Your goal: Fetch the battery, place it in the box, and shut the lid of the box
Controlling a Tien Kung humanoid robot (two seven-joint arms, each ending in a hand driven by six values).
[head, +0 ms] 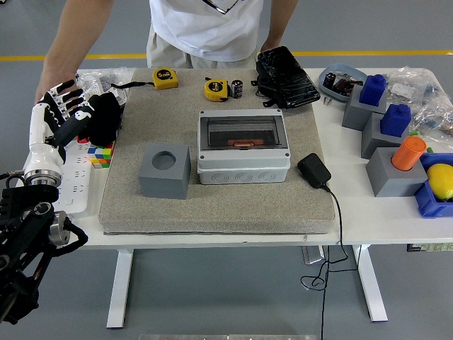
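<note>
Left hand (60, 113) sits open and empty at the counter's (354, 205) left edge. Battery (237, 88) stands just behind the shut box (243, 145), so reaching over could bump the tape measure (216, 89).

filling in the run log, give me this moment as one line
left hand: open, at table's left edge, holding nothing | box: lid shut, centre of mat | battery: far side of mat, untouched | right hand: not in view

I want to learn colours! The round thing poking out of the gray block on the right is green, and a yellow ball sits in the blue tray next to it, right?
Almost. The head view shows the cylinder in the gray block is orange, not green. The yellow ball does sit in the blue tray beside it.
</note>
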